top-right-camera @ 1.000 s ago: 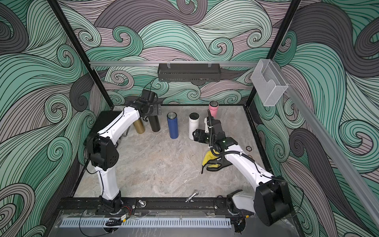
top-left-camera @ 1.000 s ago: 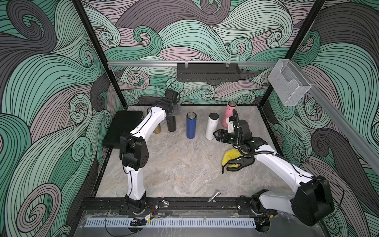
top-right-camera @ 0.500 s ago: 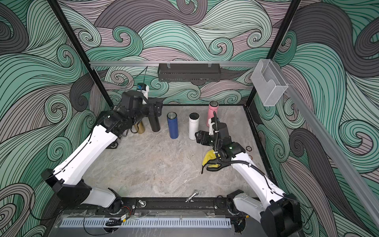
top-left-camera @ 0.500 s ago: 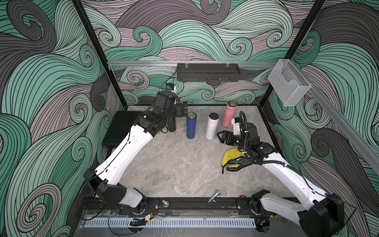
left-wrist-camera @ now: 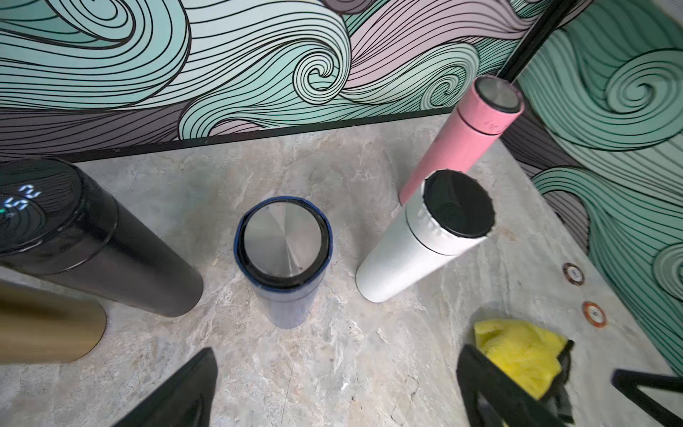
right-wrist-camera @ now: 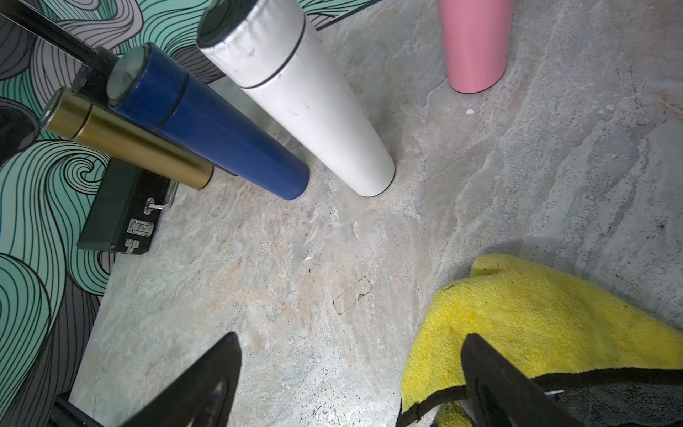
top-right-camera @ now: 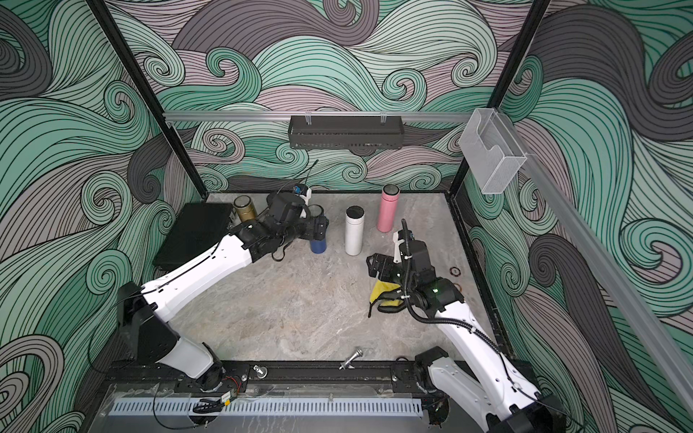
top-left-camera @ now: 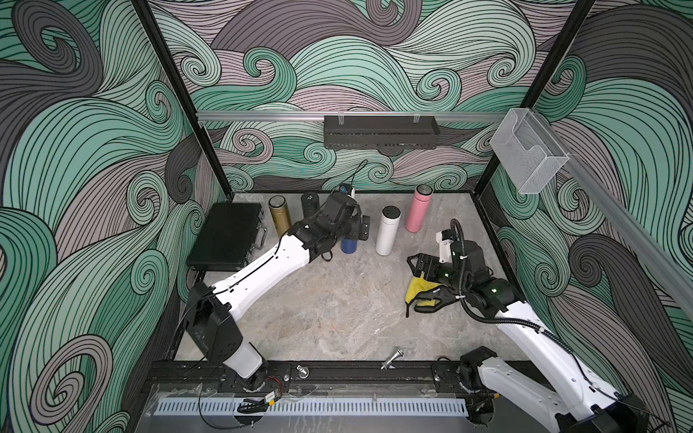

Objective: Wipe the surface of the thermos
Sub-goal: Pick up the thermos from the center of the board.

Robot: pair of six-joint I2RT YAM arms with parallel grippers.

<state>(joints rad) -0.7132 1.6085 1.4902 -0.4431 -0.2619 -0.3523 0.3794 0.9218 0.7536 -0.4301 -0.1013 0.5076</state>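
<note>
In both top views I am hovering my left end effector (top-left-camera: 356, 229), spread wide, directly over the blue thermos (top-left-camera: 348, 245), which is standing upright on the bench (top-left-camera: 330, 311). I judge I am lining up a grasp.

Through the left wrist, the thermos is showing just ahead of my spread fingers (left-wrist-camera: 192, 388), calling for a straight descent.

Through the right wrist, my right end effector (right-wrist-camera: 351, 338) is gaping over the yellow cloth (right-wrist-camera: 536, 314), well apart from the thermos, pinching nothing. Marbled bench is lying bare between them, with wave-patterned walls enclosing it.
</note>
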